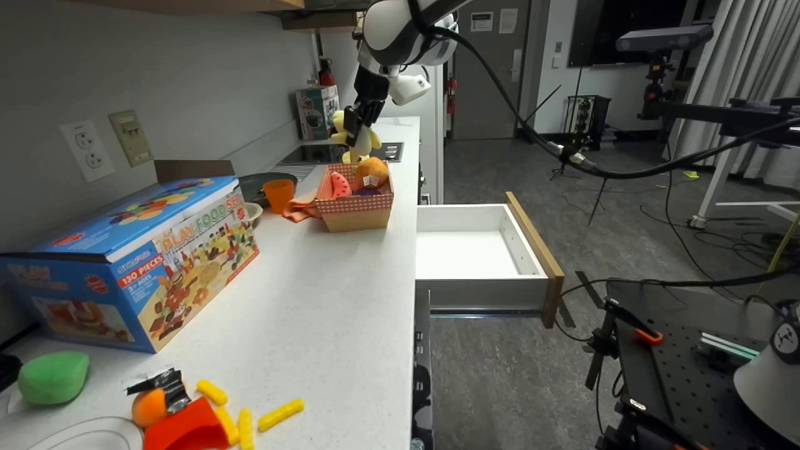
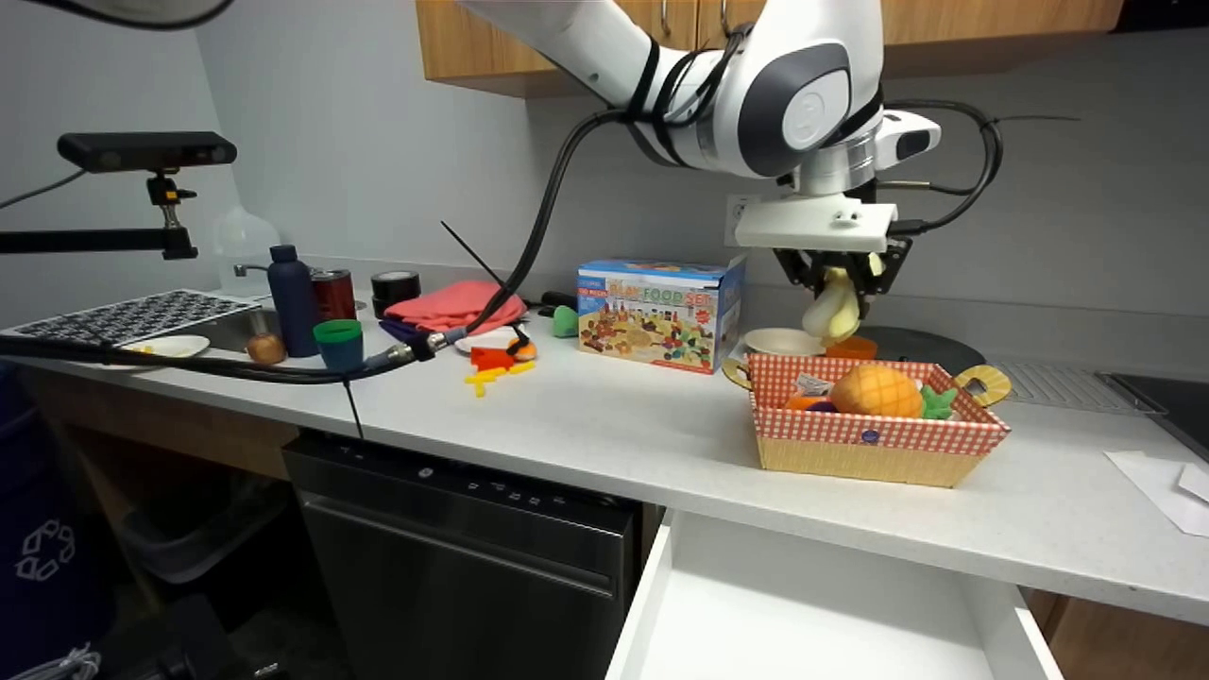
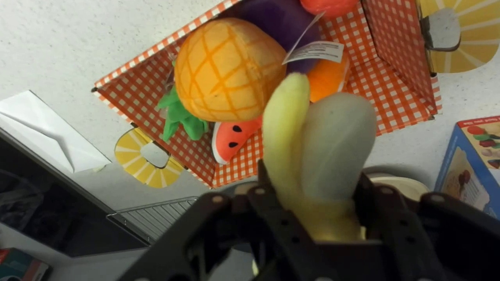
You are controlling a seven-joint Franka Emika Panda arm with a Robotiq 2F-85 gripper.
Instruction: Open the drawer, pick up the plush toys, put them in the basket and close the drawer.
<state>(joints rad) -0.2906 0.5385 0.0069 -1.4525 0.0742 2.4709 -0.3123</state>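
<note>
Dangling lobed plush toy (image 3: 320,156), gingham basket (image 2: 859,460)

Pale grey wall (image 1: 206,69) along the L in an exterior view, w/ a white outlet (image 1: 86,150) & a beige switch plate (image 1: 131,138); white speckled counter (image 1: 331,300) set against it. Far end: grey door (image 1: 476,106) w/ 2 paper sheets (image 1: 481,22) on it, dark panel (image 1: 631,12) further R (screen or window, can't tell), then lt. grey curtain (image 1: 756,62) at far R. Mottled dk. grey floor (image 1: 494,375). In an exterior view, wood upper cabs (image 2: 992,33), a dark dishwasher (image 2: 444,557) under the counter, & a blue recycling bin (image 2: 47,501), near L. Light soft, fairly even.
</note>
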